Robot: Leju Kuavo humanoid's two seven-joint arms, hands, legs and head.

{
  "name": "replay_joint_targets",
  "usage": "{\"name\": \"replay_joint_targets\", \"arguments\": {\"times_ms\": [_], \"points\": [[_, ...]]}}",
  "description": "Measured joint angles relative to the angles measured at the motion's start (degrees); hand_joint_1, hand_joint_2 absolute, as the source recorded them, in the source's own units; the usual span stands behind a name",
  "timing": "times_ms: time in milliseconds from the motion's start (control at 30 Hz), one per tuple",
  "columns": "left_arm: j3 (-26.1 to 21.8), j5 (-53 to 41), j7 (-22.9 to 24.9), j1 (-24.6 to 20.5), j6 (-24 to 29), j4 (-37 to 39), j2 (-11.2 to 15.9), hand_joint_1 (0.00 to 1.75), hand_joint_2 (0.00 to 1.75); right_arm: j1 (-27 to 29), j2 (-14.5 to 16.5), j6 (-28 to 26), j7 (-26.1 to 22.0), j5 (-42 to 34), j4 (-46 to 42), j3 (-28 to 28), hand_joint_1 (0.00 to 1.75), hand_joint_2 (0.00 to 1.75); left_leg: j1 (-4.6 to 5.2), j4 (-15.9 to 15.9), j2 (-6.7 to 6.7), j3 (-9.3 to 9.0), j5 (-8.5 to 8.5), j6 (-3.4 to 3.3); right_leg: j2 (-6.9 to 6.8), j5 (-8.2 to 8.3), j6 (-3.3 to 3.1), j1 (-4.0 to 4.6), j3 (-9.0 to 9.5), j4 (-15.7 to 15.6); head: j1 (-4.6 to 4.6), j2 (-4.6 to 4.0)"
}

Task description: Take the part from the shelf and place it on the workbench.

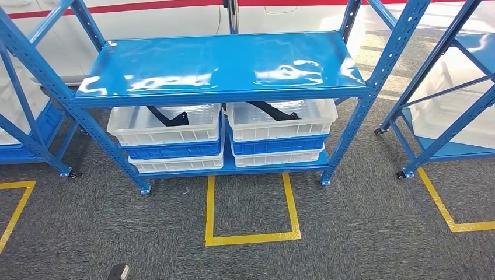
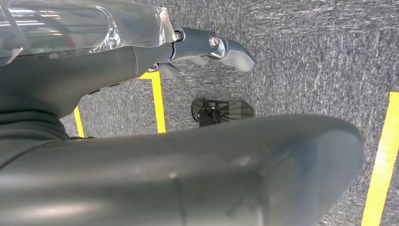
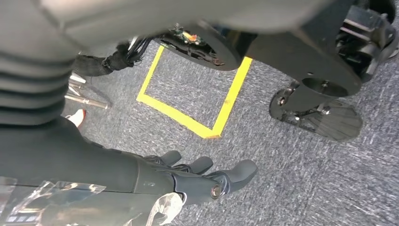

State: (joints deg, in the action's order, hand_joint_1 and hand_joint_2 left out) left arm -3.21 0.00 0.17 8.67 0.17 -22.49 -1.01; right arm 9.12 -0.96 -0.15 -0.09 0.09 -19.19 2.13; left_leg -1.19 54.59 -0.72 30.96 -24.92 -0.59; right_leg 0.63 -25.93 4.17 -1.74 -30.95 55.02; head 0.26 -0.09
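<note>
Broadly, the blue steel rack (image 1: 222,64) with its glossy top shelf stood straight ahead of the robot on the grey carpet (image 1: 350,233), and a second blue rack (image 1: 449,116) stood off to the right. On the lower shelf sat two stacks of shallow white and blue plastic crates: the left stack (image 1: 169,143) and the right stack (image 1: 277,137), just beside each other. Each top crate held a thin, bent black part: one (image 1: 169,115) in the left crate, another (image 1: 274,110) in the right, both lying flat on the crate floor under the overhanging top shelf. A square of yellow floor tape (image 1: 251,210) marked the carpet in front of the rack.

The left hand (image 2: 211,49) hung beside the body over the carpet, its fingers lying loosely extended and holding nothing. The right hand (image 3: 207,176) likewise hung low, fingers slightly apart and empty.

The step in hand looked like the approach and reach, with the task barely begun. To do it well, the robot would probably need to square up on the taped box, bend low enough to clear the top shelf's front edge, and bring one hand in flat over a crate rim. The part is slim and lies flush, so a pinch at its raised bend seemed safer than a scoop, lifting straight up before drawing back so it does not catch on the crate wall.
</note>
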Motion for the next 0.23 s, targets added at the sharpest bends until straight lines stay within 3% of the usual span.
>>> {"name": "replay_joint_targets", "arguments": {"times_ms": [233], "points": [[0.7,0.0,0.0,0.3,0.0,0.0,0.0,0.0,0.0,0.0,0.0,0.0,0.0,0.0,-0.4,-0.1,0.0,0.0,0.0,0.0,0.0,-0.01,0.0,0.0,0.0,0.0,0.0,0.0,-0.01,0.0,0.0,0.0]]}}
